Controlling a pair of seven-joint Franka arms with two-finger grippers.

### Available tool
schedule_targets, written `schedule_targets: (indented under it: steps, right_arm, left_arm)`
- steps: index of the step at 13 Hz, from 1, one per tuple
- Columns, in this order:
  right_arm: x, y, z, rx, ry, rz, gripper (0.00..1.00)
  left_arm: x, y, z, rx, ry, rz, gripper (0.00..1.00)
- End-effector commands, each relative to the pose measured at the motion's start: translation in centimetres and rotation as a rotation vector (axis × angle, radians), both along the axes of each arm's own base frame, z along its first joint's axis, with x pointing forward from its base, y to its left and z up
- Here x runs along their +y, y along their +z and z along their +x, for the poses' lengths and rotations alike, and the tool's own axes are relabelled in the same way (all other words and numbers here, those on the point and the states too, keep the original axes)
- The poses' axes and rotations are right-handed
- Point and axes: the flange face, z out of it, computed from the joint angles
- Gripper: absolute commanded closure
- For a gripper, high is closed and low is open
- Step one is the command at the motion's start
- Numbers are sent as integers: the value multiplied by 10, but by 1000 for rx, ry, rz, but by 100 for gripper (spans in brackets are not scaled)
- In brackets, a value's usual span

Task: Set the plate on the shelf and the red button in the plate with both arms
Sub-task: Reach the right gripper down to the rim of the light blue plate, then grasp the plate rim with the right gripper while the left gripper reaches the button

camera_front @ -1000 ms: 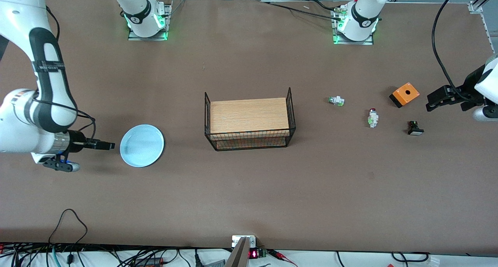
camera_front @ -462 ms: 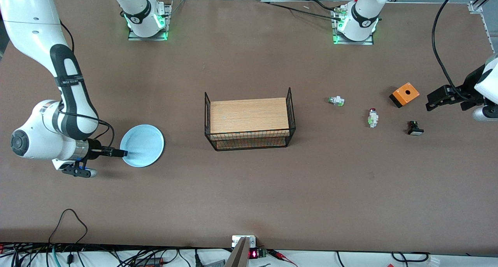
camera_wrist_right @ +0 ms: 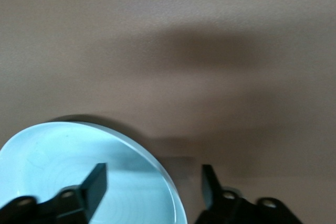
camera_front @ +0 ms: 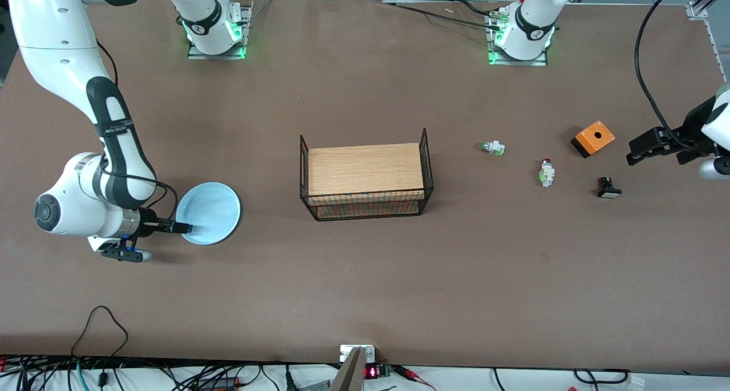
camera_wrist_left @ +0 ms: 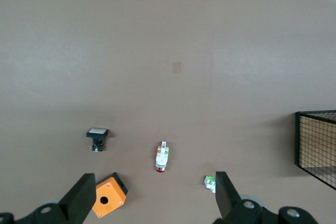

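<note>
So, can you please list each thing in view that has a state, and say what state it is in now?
plate: flat on the table, rim between the right gripper's fingers
right gripper: open, straddling the plate's rim
left gripper: open, holding nothing, waiting above the table's end
red button: lying on its side, untouched
green-capped button: lying on its side
black button: resting on the table
orange box: on the table
wire basket: upright

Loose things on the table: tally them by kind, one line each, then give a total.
Plates: 1, the light-blue plate
Wire baskets: 1, the black basket with a wooden board in it
Push-buttons: 3, the red button, the green-capped button, the black-bodied button
Button boxes: 1, the orange box
Total: 6
</note>
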Motion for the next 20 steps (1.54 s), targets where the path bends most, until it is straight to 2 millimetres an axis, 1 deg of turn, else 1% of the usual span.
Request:
schedule_targets:
  steps: [1,2,3,5,6,7,8,9,10,11,13,14,15,17,18,19,20]
  right_arm:
    - [2,0,0,3,14,11,52]
    - [0,-1,-1,7,-5,14,52]
    - [-1,-2,-2,11,-7,17,58]
    - [-3,-5,-4,15,-13,19,76]
    - [-4,-9,-7,23,-18,21,88]
    - [-6,-8,-7,23,-42,42,94]
    - [-6,-9,-8,22,-71,82,99]
    - [-15,-9,-8,21,-96,101,100]
    - [-19,-6,-11,41,-98,111,100]
    - [-20,4,-13,72,-93,127,100]
    - [-17,31,-12,74,-82,141,100]
    - [-19,44,-14,85,-77,146,100]
    - [-20,56,-16,101,-72,157,100]
    - [-28,85,-21,151,-65,186,100]
    - [-31,103,-27,183,-62,202,100]
    - [-31,121,-34,206,-61,225,100]
    - [-32,140,-40,223,-62,255,100]
  left_arm:
    - [3,-2,0,-6,1,-22,0]
    - [4,-3,0,2,5,-22,0]
    - [2,-2,-1,7,3,-21,0]
    - [-3,-2,-1,9,2,-16,0]
    - [-3,-2,-2,10,4,-16,0]
    - [-2,-3,-1,12,6,-16,0]
    - [-3,-5,-1,18,4,-16,0]
    - [-3,-8,-2,33,-1,-17,0]
    - [-6,-19,3,59,-9,-15,0]
    - [-10,-24,2,87,-11,-16,0]
    - [-12,-32,3,111,-13,-20,0]
    - [-11,-50,6,155,-15,-18,0]
    - [-10,-63,6,207,-16,-19,0]
    - [0,-93,9,275,-2,-22,0]
    - [3,-113,9,325,4,-24,0]
    - [5,-137,9,370,10,-26,0]
    - [12,-159,11,399,21,-32,0]
